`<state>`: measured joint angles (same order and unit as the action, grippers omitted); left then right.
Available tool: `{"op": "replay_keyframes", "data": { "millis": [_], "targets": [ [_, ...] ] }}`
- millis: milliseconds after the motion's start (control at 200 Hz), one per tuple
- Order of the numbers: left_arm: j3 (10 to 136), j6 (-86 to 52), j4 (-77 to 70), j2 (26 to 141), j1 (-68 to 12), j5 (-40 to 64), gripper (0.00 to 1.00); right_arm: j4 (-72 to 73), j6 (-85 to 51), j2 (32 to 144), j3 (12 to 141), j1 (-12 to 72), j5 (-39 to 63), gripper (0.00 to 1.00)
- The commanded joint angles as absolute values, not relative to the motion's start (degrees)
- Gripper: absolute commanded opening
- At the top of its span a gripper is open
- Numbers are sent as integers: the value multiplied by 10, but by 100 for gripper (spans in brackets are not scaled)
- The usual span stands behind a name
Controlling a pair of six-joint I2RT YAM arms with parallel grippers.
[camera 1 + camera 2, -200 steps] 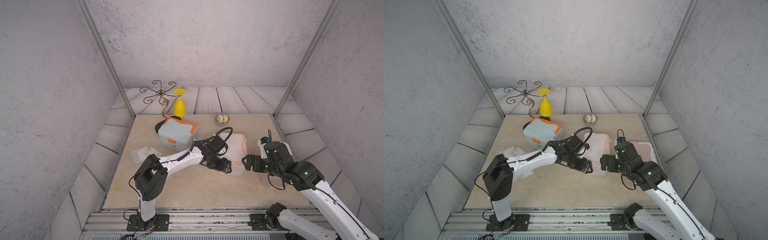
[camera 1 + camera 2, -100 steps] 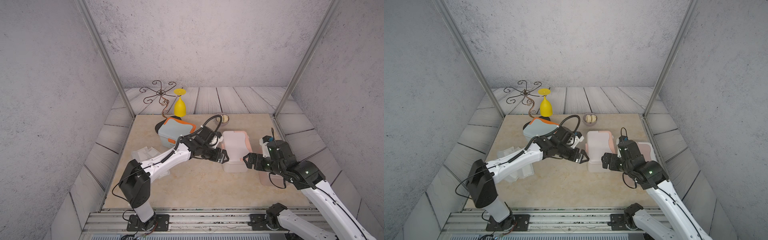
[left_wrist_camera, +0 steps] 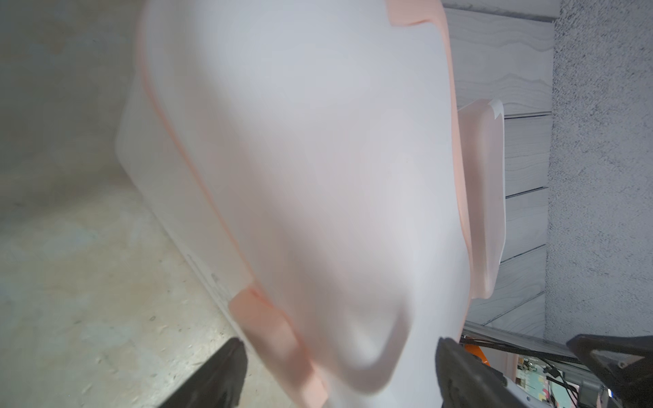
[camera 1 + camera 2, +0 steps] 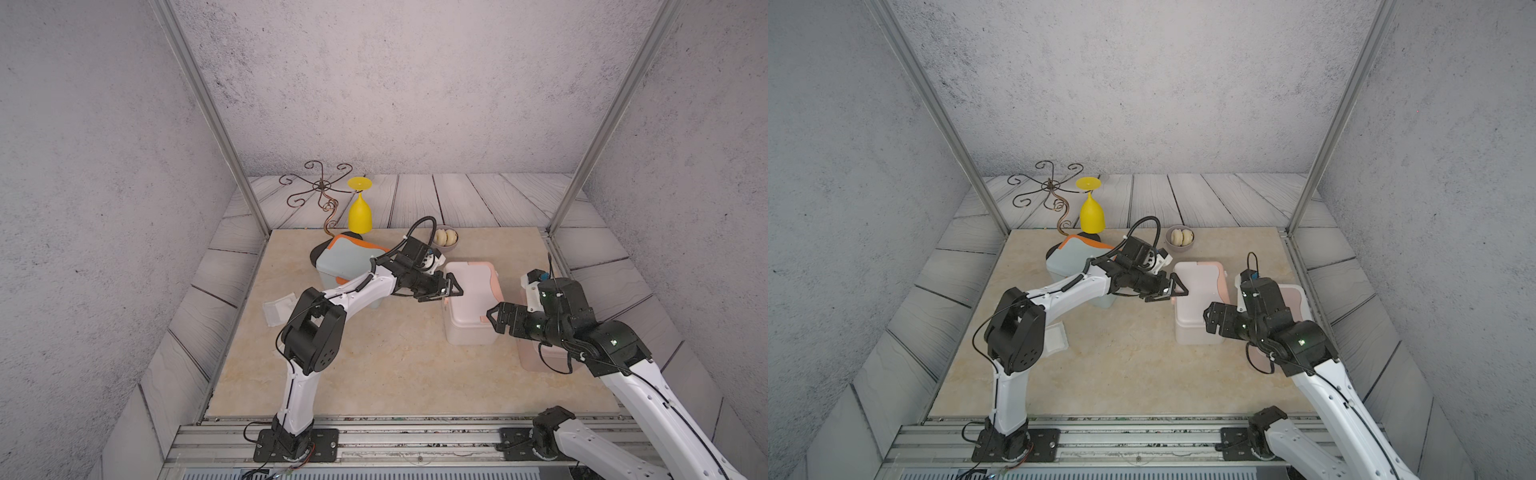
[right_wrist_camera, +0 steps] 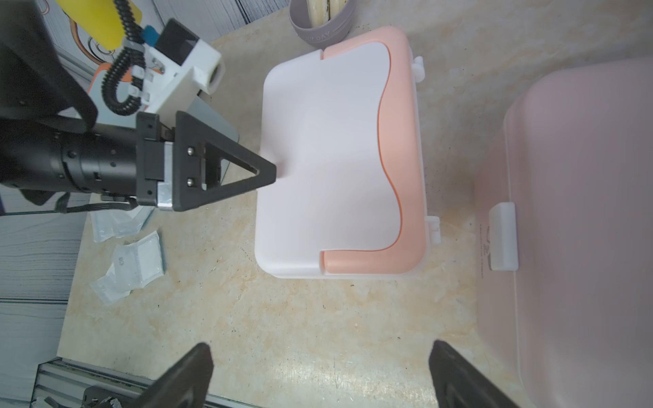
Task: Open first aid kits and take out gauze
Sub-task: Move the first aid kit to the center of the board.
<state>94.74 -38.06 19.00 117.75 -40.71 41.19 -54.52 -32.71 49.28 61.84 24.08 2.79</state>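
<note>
**Left fingers straddling the white kit's lid edge, right fingers waiting wide beside it**

The left gripper [image 4: 451, 291] is reaching in at the side of the white kit [image 4: 471, 299], the one with peach trim. Its fingers are standing well apart, one riding above the lid and one down beside the wall, so the lid's edge is sitting between them. They are not clamping on it. In the right wrist view the upper fingertip is meeting the lid's rim, but I cannot tell whether it is pressing. The lid is lying down flat on the box.

The right gripper [image 4: 492, 320] is hovering just short of the same kit's near corner. Its fingers are spread wide over the table [image 4: 395, 365]. The pink kit [image 5: 583, 212] is sitting just beside those fingers, partly under the right arm.

The grey-blue kit [image 4: 345, 257] is standing behind the left fingers, partly hidden by that arm. The gauze packets [image 5: 137, 261] are lying loose on the table further back along it, well apart from both pairs of fingers. The grey bowl [image 4: 445, 241] is resting just beyond the white kit.
</note>
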Motion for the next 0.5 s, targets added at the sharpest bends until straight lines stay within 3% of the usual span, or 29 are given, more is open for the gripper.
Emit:
{"op": "replay_keyframes", "data": {
  "millis": [0,495],
  "targets": [
    [984,-401,162,1191,-429,443,86,-546,-319,488,608,236,43,97],
    [1073,-408,188,1261,-486,445,85,-545,-316,483,598,222,51,97]
  ]
}}
